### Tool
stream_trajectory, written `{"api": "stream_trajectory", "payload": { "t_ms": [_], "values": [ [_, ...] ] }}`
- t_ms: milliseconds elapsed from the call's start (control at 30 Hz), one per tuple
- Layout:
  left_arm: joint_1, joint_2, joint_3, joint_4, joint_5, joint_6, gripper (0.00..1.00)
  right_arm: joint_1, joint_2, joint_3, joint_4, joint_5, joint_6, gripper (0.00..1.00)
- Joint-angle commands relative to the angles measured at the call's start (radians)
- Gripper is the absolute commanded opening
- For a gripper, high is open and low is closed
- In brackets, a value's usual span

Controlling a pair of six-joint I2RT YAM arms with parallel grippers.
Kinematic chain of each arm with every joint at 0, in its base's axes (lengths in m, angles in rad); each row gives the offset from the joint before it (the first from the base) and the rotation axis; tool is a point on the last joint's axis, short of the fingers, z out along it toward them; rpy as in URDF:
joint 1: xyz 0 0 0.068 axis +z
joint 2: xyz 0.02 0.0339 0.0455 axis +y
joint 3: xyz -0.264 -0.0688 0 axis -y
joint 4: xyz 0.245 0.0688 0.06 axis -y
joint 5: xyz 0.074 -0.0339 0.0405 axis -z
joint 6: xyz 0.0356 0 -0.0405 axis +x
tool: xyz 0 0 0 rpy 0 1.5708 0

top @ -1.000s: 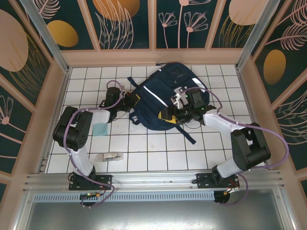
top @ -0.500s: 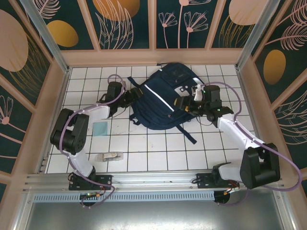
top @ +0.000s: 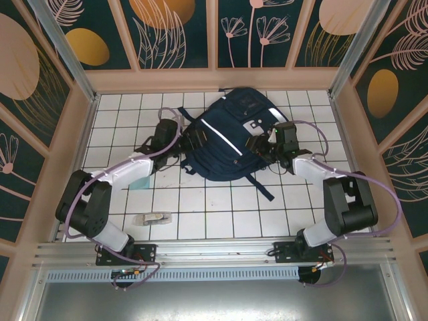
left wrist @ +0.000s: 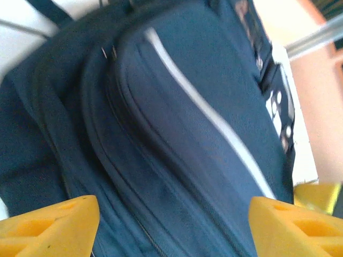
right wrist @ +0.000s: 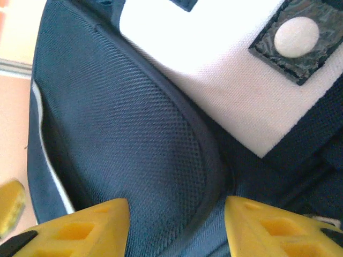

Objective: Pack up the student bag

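Student bag lies at twelve o'clock on the tiled table. My left gripper, fingers apart, faces its nine o'clock side; my right gripper, fingers apart, straddles its fabric at three o'clock.

The bag is showing navy fabric with white stripes. The worktop is showing white square tiles with grey lines.
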Motion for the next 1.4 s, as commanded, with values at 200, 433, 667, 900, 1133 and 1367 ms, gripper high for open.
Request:
{"api": "stream_trajectory", "payload": {
  "t_ms": [200,433,667,900,1133,1367],
  "values": [
    [-0.169,-0.049,-0.018,-0.007,-0.054,-0.053,0.73,0.045,0.085,0.03,0.32,-0.066,0.193,0.0],
    [-0.231,0.046,0.047,-0.07,-0.103,-0.088,0.73,0.137,0.003,0.094,0.269,0.059,0.26,0.0],
    [-0.237,0.13,0.159,-0.149,-0.185,-0.046,0.73,0.179,-0.011,0.109,0.281,0.102,0.308,0.0],
    [-0.259,0.216,0.201,-0.264,-0.306,0.018,0.7,0.195,-0.003,0.103,0.354,0.121,0.38,0.0],
    [-0.284,0.176,0.206,-0.269,-0.349,0.028,0.71,0.195,-0.01,0.068,0.411,0.191,0.435,0.0],
    [-0.285,0.346,0.281,-0.317,-0.364,0.057,0.68,0.198,-0.013,0.064,0.444,0.17,0.46,0.0]
  ]
}}
